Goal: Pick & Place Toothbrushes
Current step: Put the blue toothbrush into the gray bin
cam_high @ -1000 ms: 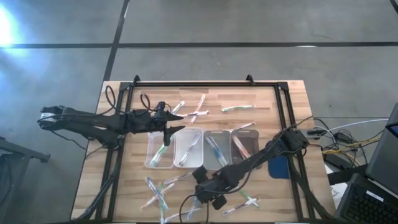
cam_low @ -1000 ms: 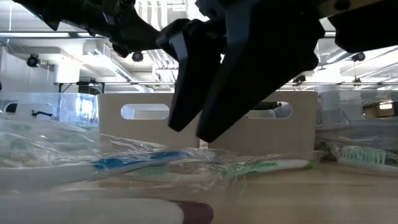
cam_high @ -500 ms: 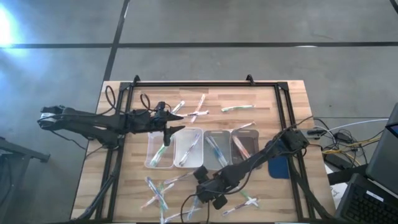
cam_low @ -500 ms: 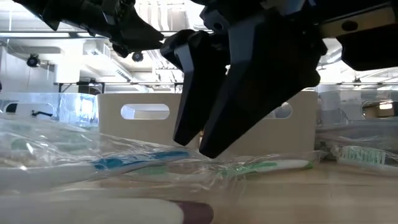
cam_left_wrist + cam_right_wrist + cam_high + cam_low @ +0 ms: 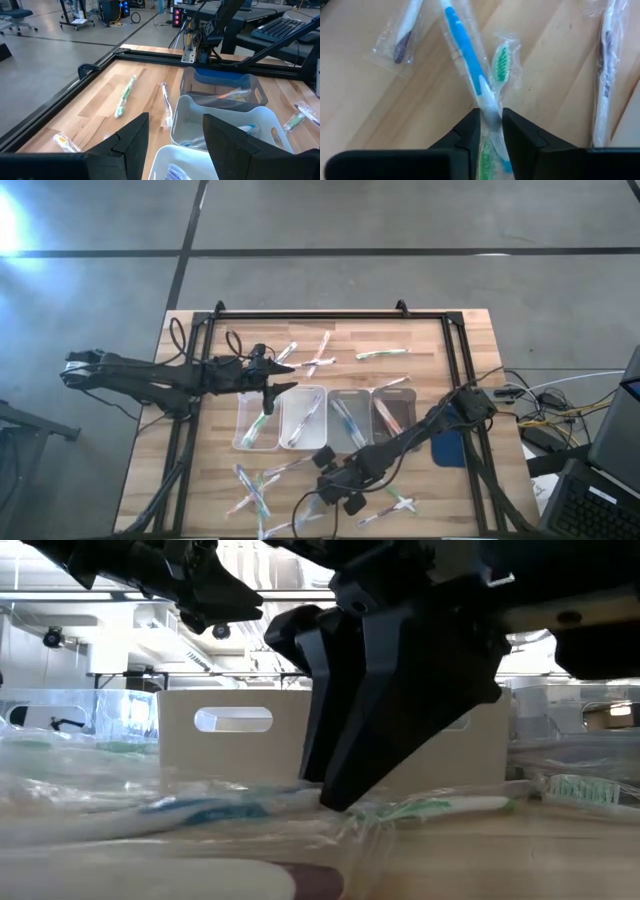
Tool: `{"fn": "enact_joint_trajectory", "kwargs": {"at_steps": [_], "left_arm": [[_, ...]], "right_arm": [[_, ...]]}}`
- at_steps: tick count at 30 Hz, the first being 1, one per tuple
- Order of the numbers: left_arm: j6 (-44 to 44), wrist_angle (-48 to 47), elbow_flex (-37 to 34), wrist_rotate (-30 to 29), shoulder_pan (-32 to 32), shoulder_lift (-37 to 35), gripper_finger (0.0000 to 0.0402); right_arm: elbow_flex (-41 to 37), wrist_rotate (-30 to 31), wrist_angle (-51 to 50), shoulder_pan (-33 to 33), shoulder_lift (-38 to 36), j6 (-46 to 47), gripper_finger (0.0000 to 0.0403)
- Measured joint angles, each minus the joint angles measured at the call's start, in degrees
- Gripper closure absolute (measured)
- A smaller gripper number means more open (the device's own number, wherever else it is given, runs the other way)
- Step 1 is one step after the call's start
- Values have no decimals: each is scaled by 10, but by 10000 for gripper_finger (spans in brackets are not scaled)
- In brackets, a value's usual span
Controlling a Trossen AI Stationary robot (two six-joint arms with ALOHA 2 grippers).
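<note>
Right wrist view: the right pincer pinches a slim blue-handled toothbrush in clear crinkled wrapping, which crosses over a green-bristled wrapped toothbrush on the pale wooden worktop near its front edge. A purple-accented wrapped toothbrush lies nearby. The left pincer hangs with fingers wide apart over the clear rectangular plastic trays, which hold more toothbrushes.

The right arm reaches low across the table's near side, its gripper pointing down with fingers pinched close together. The left arm stretches in from the left, its gripper hovering with fingers spread apart.
</note>
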Motion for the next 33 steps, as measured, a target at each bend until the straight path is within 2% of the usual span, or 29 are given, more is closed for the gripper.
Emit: {"fn": "enact_joint_trajectory", "kwargs": {"at_steps": [7, 20, 28, 33], "left_arm": [[-1, -1, 0, 0, 0, 0, 211], [-1, -1, 0, 0, 0, 0, 211], [-1, -2, 0, 0, 0, 0, 211], [-4, -3, 0, 0, 0, 0, 211]], "right_arm": [[-11, 2, 2, -3, -1, 0, 360], [5, -2, -16, -5, -1, -5, 388], [57, -2, -92, -2, -13, -2, 391], [115, -1, -186, -1, -16, 6, 393]]}}
